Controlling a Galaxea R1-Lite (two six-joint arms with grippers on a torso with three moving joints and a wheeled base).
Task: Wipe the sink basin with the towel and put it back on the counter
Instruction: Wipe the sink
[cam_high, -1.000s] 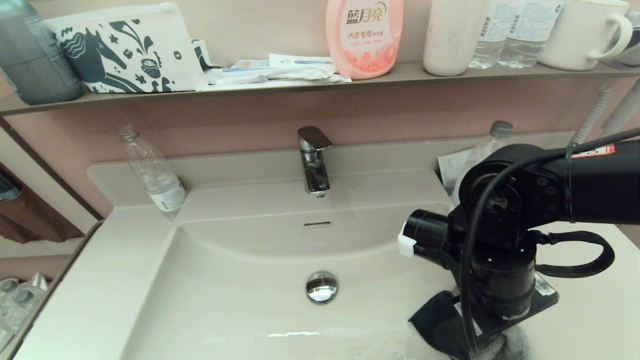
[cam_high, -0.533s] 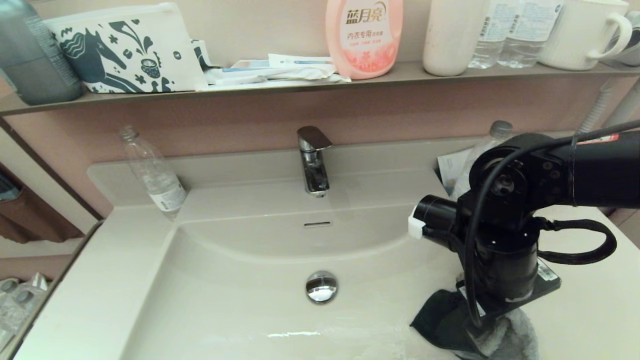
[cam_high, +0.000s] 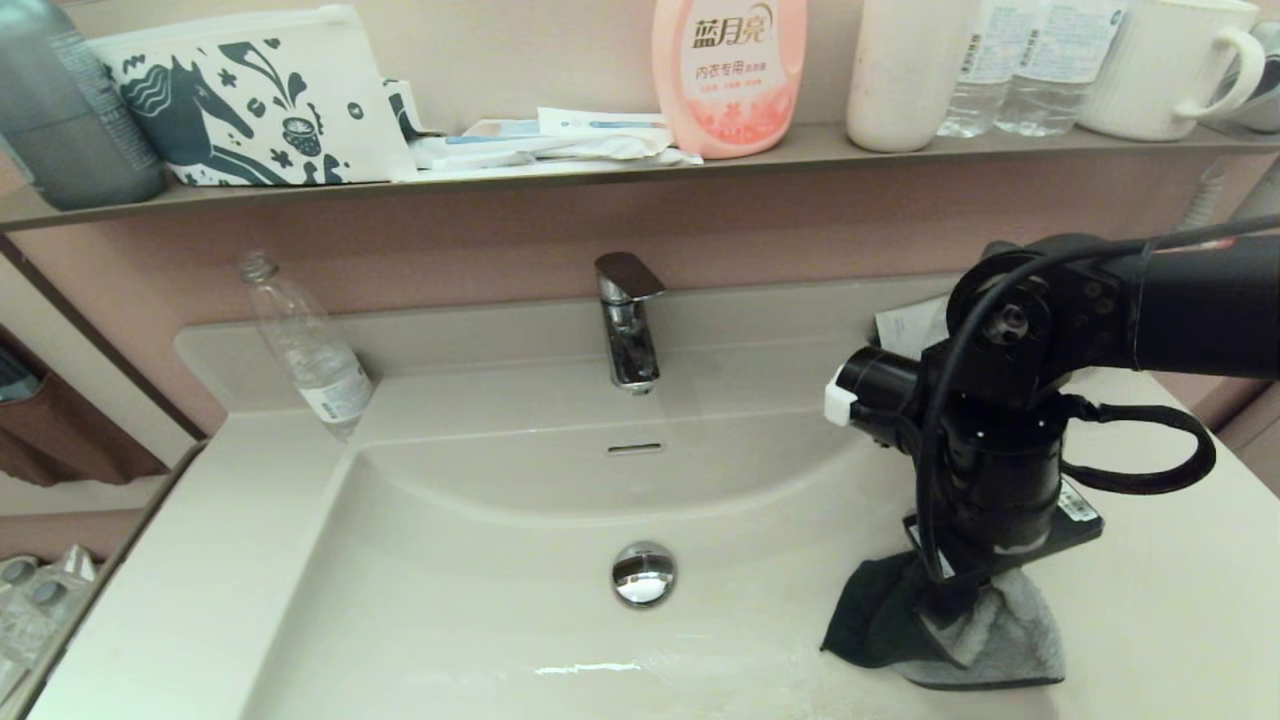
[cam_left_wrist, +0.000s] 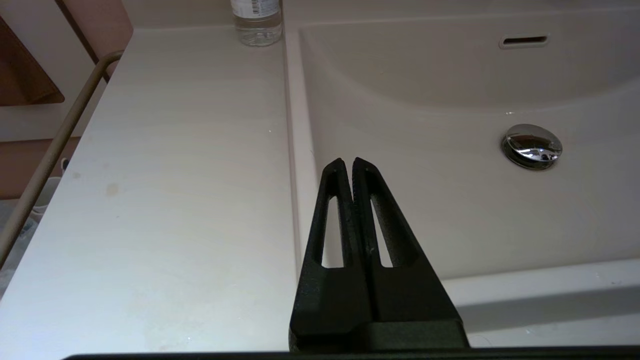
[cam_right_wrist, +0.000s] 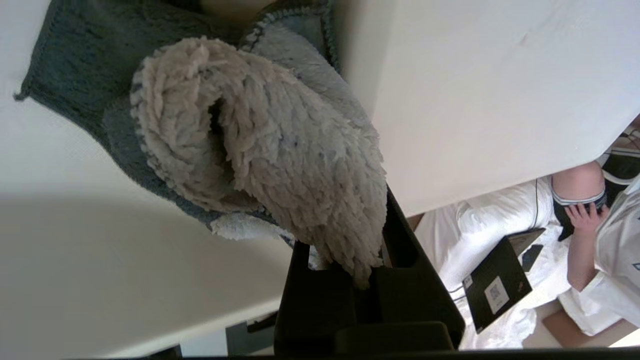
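The cream-white sink basin (cam_high: 480, 560) has a chrome drain plug (cam_high: 643, 573) and an overflow slot (cam_high: 635, 448). My right gripper (cam_high: 955, 600) points down at the basin's right rim, shut on the towel (cam_high: 995, 640). The towel's dark face (cam_high: 868, 620) hangs toward the basin, and its grey fluffy face rests at the edge of the counter (cam_high: 1180, 600). In the right wrist view the fluffy towel (cam_right_wrist: 280, 150) bunches up between the fingers and hides their tips. My left gripper (cam_left_wrist: 348, 162) is shut on nothing, parked above the basin's front left rim (cam_left_wrist: 295, 150).
A chrome faucet (cam_high: 628, 320) stands behind the basin. A clear bottle (cam_high: 310, 350) is on the counter's back left and a paper (cam_high: 905, 325) sits behind the right arm. The brown shelf (cam_high: 600, 165) above holds several items. A wet streak (cam_high: 590, 667) marks the basin's front.
My right arm has shifted a little at the same height, keeping hold of the towel. More of the grey face now shows.
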